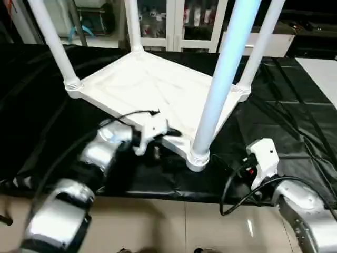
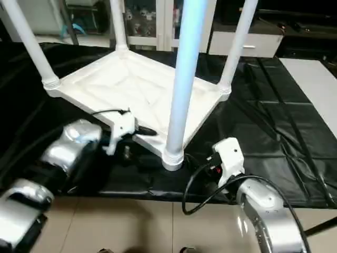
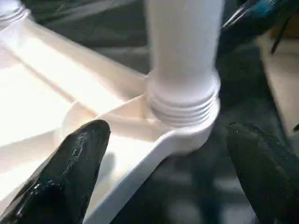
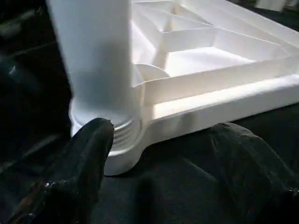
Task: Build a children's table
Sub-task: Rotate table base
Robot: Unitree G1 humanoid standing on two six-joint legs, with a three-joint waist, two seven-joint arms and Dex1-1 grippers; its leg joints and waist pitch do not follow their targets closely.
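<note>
Nearest the camera, the left gripper (image 3: 163, 182) is held with its fingers spread apart, empty, just beside the near corner socket (image 1: 197, 158); the right gripper (image 4: 159, 172) is likewise spread and empty. The table top (image 1: 152, 84) is laid upside down so all four legs (image 1: 224, 79) can be stood in their sockets. A black sheet (image 1: 295, 116) is spread beneath, over a pale floor (image 1: 174, 226); cabinets (image 1: 174, 21) are seen behind.

No legible text, label, brand mark, number or sign found in any view. The white plastic table top (image 1: 152, 84) and its legs (image 1: 224, 79) carry no readable marking. Items behind the glass cabinet doors (image 1: 174, 18) at the back are too indistinct to read.
</note>
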